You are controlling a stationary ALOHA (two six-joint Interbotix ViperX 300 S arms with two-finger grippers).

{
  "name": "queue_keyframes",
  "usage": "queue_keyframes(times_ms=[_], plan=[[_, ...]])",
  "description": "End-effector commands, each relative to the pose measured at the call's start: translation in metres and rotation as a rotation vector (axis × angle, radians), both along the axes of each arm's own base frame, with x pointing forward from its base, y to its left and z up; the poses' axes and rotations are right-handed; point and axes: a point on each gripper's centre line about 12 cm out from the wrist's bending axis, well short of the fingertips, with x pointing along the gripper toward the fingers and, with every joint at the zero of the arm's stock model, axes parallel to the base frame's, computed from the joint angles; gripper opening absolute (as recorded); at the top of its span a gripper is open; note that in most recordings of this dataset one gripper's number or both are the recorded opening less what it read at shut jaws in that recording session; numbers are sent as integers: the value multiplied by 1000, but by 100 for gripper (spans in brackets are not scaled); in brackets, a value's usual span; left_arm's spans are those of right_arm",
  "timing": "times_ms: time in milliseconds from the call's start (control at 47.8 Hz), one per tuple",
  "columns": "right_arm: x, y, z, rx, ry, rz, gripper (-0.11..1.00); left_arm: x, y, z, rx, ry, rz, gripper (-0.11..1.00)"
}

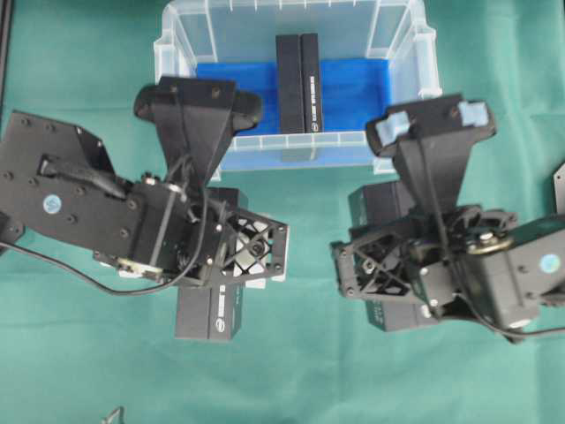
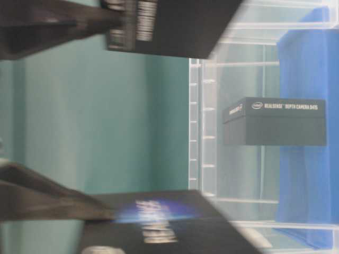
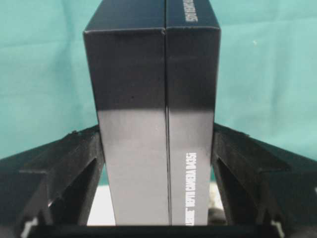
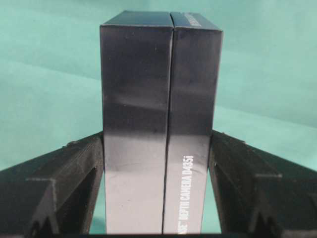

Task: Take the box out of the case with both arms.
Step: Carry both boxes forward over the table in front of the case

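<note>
Black boxes, each clamped in a pincer (image 3: 158, 148) (image 4: 158, 163), hide beneath the arms.

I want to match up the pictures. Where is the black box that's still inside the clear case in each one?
Overhead: the black box stands in the case, top centre.
Table-level: right of centre, behind the case's clear wall.
Left wrist: not in it; the left gripper holds a second box in its jaws.
Right wrist: not in it; the right gripper holds a third box.
Shared landmark: the green cloth, in every view.
</note>
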Motion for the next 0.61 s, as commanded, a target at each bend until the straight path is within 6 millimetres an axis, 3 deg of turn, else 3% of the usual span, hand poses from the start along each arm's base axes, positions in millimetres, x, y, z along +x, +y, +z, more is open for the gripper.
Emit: queue_keyframes(times_ms=[0,419,586], plan=[[1,2,-10,30,-38,-3,65,-9,0,2,-17,-67,13,62],[14,8,-97,78,-23,-27,65,-2,-11,-98,-61,-109,55,62],[18,10,-115,92,-35,-14,65,7,-15,-118,-75,-110,46,62]])
